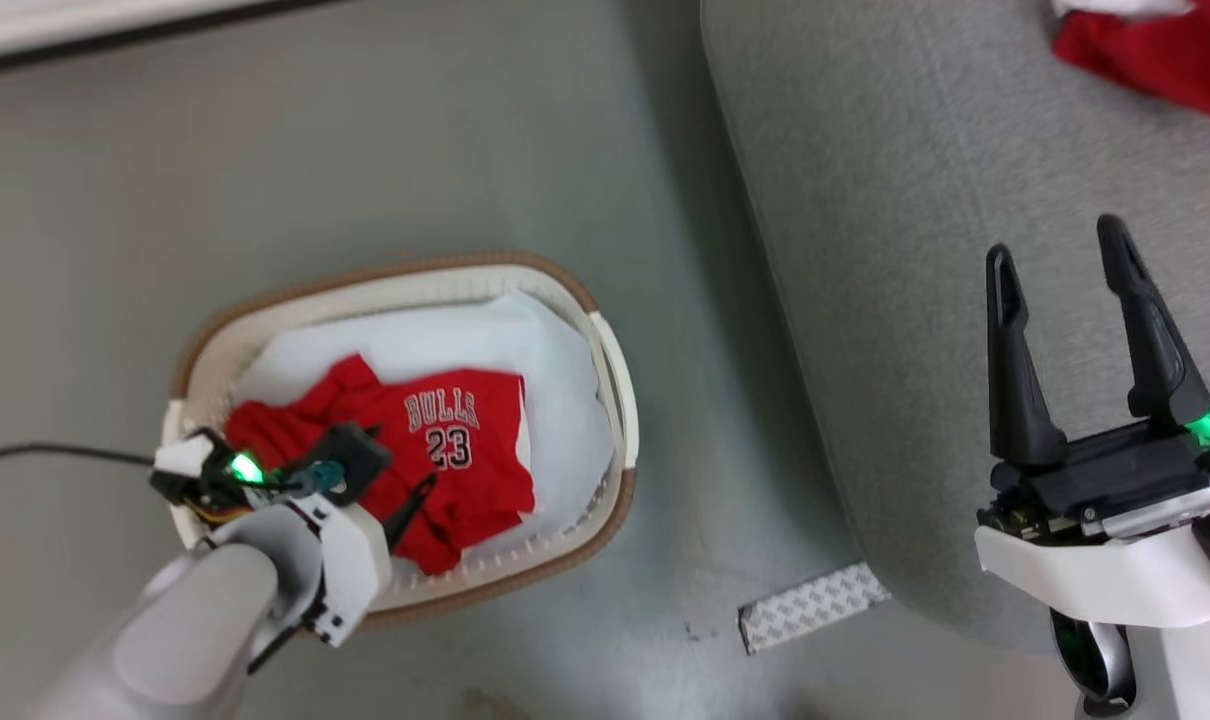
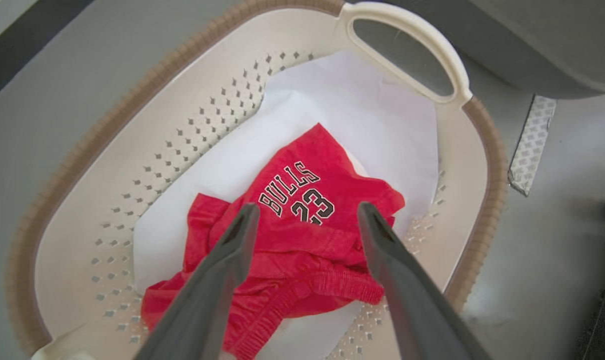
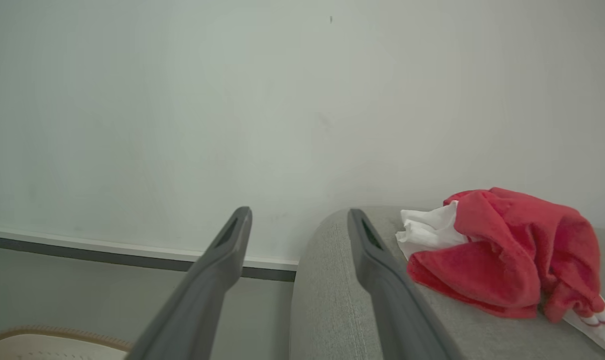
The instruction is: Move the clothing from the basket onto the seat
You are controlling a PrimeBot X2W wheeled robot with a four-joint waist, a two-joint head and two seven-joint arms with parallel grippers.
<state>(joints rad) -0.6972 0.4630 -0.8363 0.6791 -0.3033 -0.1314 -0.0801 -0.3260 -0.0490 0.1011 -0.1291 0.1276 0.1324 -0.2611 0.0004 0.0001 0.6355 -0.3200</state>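
- Clothing (image 1: 465,450) in red, printed BULLS and 23, lies crumpled in the basket (image 1: 405,275) at the left, on a white sheet (image 1: 525,340). In the head view the left arm covers its near folds, so its full outline cannot be made out.
- A thin dark cable (image 1: 45,452) comes in from the left edge, and its other end is hidden behind the arm.
- The left gripper (image 2: 307,207) hangs over the red garment with its two fingers spread and nothing between them. Whether the tips touch the cloth I cannot tell.
- The basket's near end is hidden by the pale forearm in the head view, and the left wrist view cuts its rim at the bottom edge.
- The floor (image 1: 365,150) is plain, smooth grey-green. A patterned strip (image 1: 810,605) lies on it just beside the seat's corner.
- The seat (image 1: 915,300), in grey fabric with a rounded edge, runs off the top and right edges.
- The right gripper (image 1: 1055,240) is above the seat, fingers apart and empty.
- A second red garment (image 3: 507,255), bunched with white cloth, lies on the seat at the far right. Part of a red-and-white print shows at its lower right edge.
- Behind the seat is a pale wall (image 3: 232,100) with a white and dark skirting (image 3: 107,250).
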